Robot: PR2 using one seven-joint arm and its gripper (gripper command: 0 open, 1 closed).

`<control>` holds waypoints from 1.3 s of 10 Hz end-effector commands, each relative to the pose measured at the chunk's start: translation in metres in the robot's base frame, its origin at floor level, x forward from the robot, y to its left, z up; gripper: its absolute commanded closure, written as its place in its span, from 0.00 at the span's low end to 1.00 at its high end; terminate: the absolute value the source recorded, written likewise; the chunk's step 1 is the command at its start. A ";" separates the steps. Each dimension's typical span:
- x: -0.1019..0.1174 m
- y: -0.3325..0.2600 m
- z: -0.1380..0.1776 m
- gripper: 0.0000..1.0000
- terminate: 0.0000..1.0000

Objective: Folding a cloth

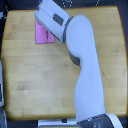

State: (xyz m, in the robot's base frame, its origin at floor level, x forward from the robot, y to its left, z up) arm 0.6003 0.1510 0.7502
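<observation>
The cloth [41, 35] is a small pink-magenta piece lying near the far left part of the wooden table [30, 70] in the exterior view. My white arm [82, 60] reaches up from the bottom edge and its wrist covers the cloth's right side. The gripper [44, 10] points down at the table, just above the cloth in the view. Its fingers [47, 6] are hidden beneath the white hand, so whether they are open or shut cannot be seen. Whether the fingers touch the cloth cannot be made out.
Black floor surrounds the table at the top and left. A light-coloured object [2, 87] sits at the exterior view's left edge beside the table. The robot's base [95, 121] shows at the bottom.
</observation>
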 end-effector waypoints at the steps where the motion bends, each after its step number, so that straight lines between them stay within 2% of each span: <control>1: 0.015 0.036 0.001 1.00 0.00; 3: 0.009 0.047 0.010 1.00 0.00; 4: -0.004 0.051 0.014 1.00 0.00; 7: -0.021 0.064 0.024 1.00 0.00; 11: -0.019 0.097 0.020 1.00 0.00; 13: 0.012 0.100 0.008 1.00 0.00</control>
State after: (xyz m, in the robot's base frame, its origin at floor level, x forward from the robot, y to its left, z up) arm 0.5808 0.2275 0.7706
